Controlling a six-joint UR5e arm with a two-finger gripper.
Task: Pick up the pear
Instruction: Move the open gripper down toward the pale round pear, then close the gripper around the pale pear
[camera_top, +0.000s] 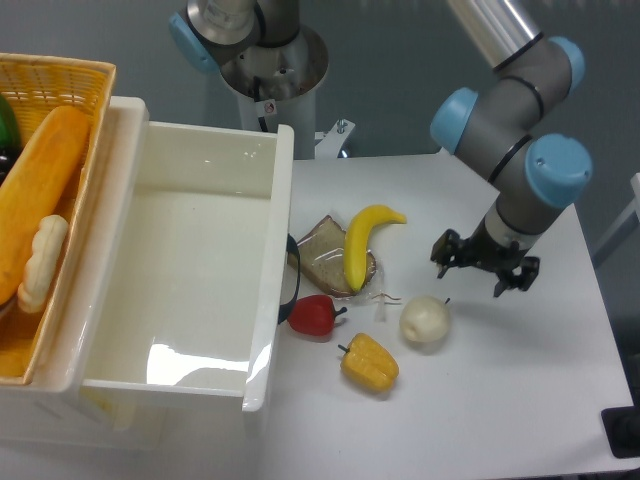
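- Two peppers lie nearest the camera: the yellow pepper (369, 362) and, beyond it, the red pepper (313, 315).
- Between them and the gripper (484, 265), the pear (425, 321) rests on the white table (520, 400), stem pointing up-right.
- Approach is the step in hand, I judge: the gripper hangs just up-right of the pear, fingers spread, holding nothing. It next needs to centre over the fruit and descend.
- Farther back, the banana (364, 243) lies across a bread slice (328, 259).
- At left, the white bin (205, 270) holds nothing visible; the wicker basket (48, 80) holds a bread loaf (35, 195).
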